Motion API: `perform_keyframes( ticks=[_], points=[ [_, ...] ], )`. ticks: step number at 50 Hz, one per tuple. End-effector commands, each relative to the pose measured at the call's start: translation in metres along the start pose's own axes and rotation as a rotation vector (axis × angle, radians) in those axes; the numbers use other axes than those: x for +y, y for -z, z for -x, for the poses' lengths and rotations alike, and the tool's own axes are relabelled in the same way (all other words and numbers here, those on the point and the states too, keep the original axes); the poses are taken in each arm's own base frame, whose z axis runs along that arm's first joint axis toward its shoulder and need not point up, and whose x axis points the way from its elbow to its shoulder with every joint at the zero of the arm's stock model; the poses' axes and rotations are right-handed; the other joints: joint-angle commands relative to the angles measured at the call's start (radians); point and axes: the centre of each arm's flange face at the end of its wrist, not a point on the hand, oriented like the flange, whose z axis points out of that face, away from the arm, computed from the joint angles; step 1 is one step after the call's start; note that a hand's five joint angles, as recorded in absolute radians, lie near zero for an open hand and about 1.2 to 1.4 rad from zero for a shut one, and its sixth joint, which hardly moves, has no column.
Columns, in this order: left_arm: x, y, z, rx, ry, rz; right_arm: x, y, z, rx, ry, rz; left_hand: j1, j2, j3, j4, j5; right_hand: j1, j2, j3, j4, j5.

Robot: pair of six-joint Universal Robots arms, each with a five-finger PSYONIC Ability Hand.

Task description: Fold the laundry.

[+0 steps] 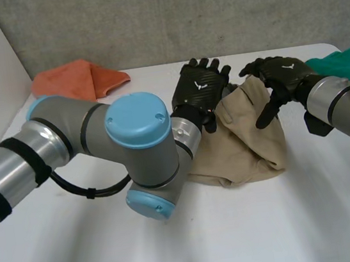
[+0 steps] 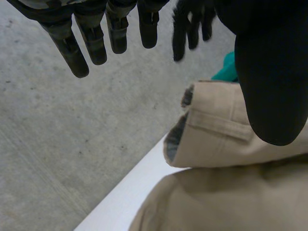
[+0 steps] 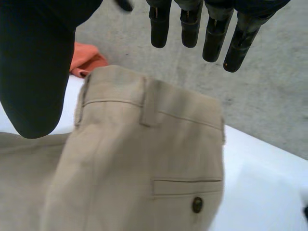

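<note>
Khaki trousers (image 1: 248, 147) sit bunched between the two hands, their waistband (image 3: 120, 94) raised and the rest slumped on the tabletop (image 1: 253, 237). The left hand (image 1: 198, 88) is at the cloth's left side, fingers (image 2: 91, 45) straight and spread with the thumb well clear of them, gripping nothing. The right hand (image 1: 284, 78) hovers over the waistband, fingers (image 3: 214, 41) loosely extended and thumb apart, with no cloth pinched. A buttoned back pocket (image 3: 190, 192) faces its palm. Farther out, an orange cloth (image 1: 81, 82) lies at the tabletop's far left and a teal cloth (image 1: 340, 64) at the far right.
</note>
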Motion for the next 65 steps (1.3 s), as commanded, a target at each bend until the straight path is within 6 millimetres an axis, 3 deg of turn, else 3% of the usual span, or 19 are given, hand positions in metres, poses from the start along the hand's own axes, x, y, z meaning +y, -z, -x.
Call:
perform_keyframes(
  ticks=[1, 11, 17, 23, 28, 31, 35, 43, 48, 56, 62, 65],
  points=[
    [0.026, -0.013, -0.013, 0.056, -0.013, -0.011, -0.003, 0.002, -0.011, 0.06, 0.004, -0.003, 0.081, 0.068, 0.061, 0.07, 0.052, -0.031, -0.049, -0.039, -0.063, -0.069],
    [0.042, -0.033, -0.02, 0.056, -0.067, -0.121, 0.005, 0.006, -0.032, 0.117, 0.018, 0.027, 0.234, 0.22, 0.214, 0.222, 0.205, -0.031, -0.049, -0.039, -0.063, -0.069],
    [0.054, -0.045, -0.025, 0.051, -0.07, -0.154, 0.01, 0.007, -0.034, 0.122, 0.025, 0.041, 0.383, 0.37, 0.364, 0.372, 0.354, -0.031, -0.049, -0.039, -0.063, -0.069],
    [0.067, -0.052, -0.028, 0.061, -0.071, -0.164, 0.013, 0.008, -0.037, 0.13, 0.023, 0.044, 0.665, 0.652, 0.645, 0.654, 0.636, -0.031, -0.049, -0.039, -0.063, -0.069],
    [0.07, -0.053, -0.025, 0.037, -0.07, -0.154, 0.013, 0.008, -0.045, 0.148, 0.036, 0.044, 1.204, 1.191, 1.184, 1.193, 1.175, -0.031, -0.049, -0.039, -0.063, -0.069],
    [0.069, -0.051, -0.021, 0.01, -0.071, -0.138, 0.009, 0.008, -0.047, 0.153, 0.051, 0.035, 1.205, 1.192, 1.186, 1.194, 1.176, -0.031, -0.049, -0.039, -0.063, -0.069],
    [0.056, -0.043, -0.01, -0.039, -0.08, -0.109, 0.002, 0.006, -0.047, 0.144, 0.066, 0.014, 1.205, 1.192, 1.186, 1.194, 1.176, -0.031, -0.049, -0.039, -0.063, -0.069],
    [0.037, 0.005, 0.004, -0.028, -0.127, 0.001, -0.016, 0.004, -0.046, 0.137, 0.072, -0.003, 1.205, 1.192, 1.186, 1.194, 1.176, -0.031, -0.049, -0.039, -0.063, -0.069],
    [0.038, 0.03, 0.007, -0.01, -0.127, 0.063, -0.015, -0.001, -0.039, 0.098, 0.059, 0.017, 1.205, 1.192, 1.186, 1.194, 1.176, -0.031, -0.049, -0.039, -0.063, -0.069],
    [0.054, 0.049, 0.006, -0.02, -0.133, 0.157, 0.012, -0.027, 0.009, -0.054, 0.063, 0.066, 1.205, 1.192, 1.186, 1.194, 1.176, -0.031, -0.049, -0.039, -0.063, -0.069],
    [0.062, 0.054, 0.021, -0.136, -0.146, 0.236, 0.045, -0.048, 0.022, -0.103, 0.061, 0.127, 1.205, 1.192, 1.186, 1.194, 1.176, -0.031, -0.049, -0.039, -0.063, -0.069],
    [0.062, 0.058, 0.021, -0.137, -0.149, 0.26, 0.061, -0.057, 0.023, -0.104, 0.064, 0.153, 0.922, 0.909, 0.902, 0.911, 0.893, -0.031, -0.049, -0.039, -0.063, -0.069]
  ],
)
